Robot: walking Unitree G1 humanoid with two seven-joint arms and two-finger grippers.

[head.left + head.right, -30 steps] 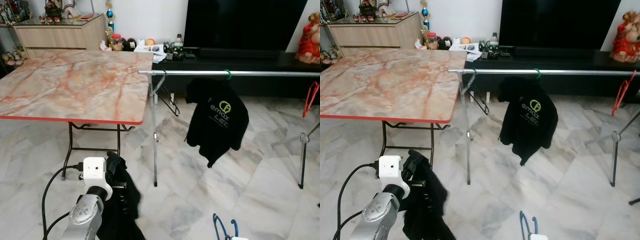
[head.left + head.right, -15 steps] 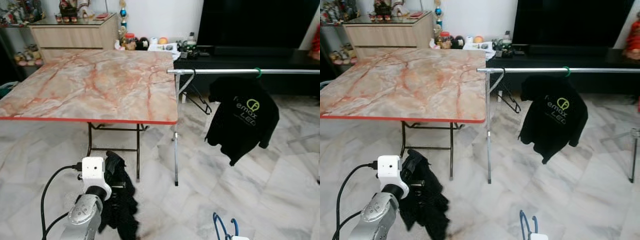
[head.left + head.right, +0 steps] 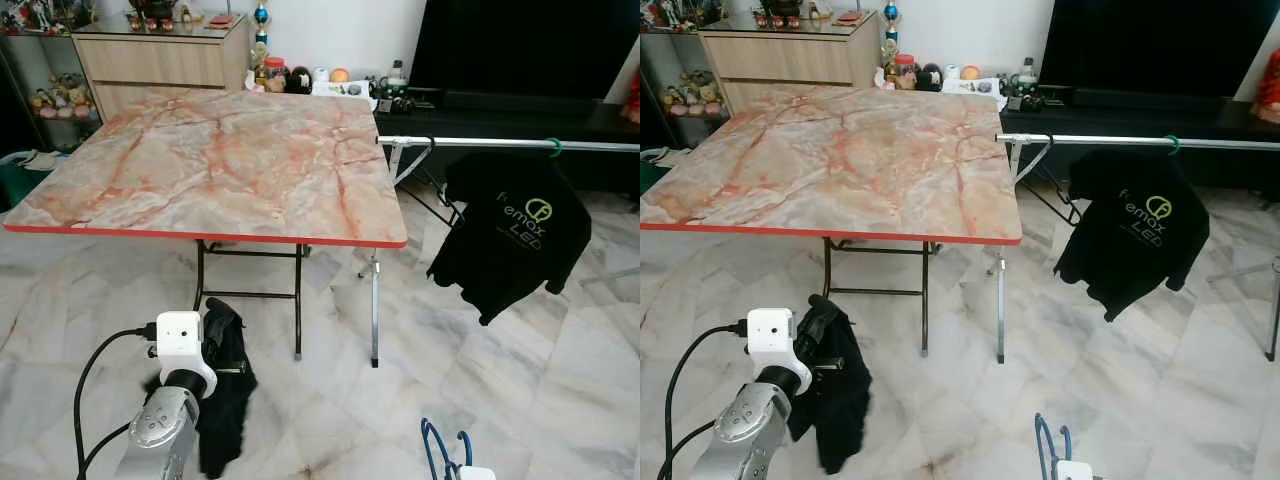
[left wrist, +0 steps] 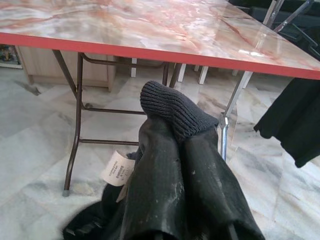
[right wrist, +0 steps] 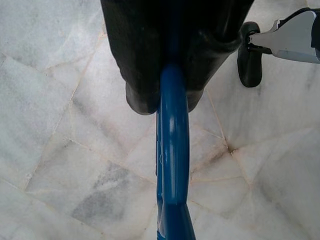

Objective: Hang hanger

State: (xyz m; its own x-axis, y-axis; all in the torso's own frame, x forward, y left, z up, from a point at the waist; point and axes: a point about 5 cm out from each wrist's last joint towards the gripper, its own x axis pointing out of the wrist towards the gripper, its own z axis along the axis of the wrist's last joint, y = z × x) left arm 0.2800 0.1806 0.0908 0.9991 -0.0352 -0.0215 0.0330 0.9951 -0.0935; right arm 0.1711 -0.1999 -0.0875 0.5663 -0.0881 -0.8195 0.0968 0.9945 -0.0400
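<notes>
Right pincer (image 5: 172,95) is clamped on the blue hanger (image 5: 172,165), low at 6 o'clock, its hook rising toward 12. The rail (image 3: 500,144) runs 9 to 3 up at 1 o'clock, well apart, nearer this arm, so I'd expect a long carry up and forward. Left pincer (image 4: 175,150) grips a black garment (image 3: 225,400) at 7 o'clock.

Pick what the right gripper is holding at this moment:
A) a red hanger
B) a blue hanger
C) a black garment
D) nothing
B: in the right wrist view the right gripper is shut on the blue hanger, whose blue hook also shows in the head view.
</notes>
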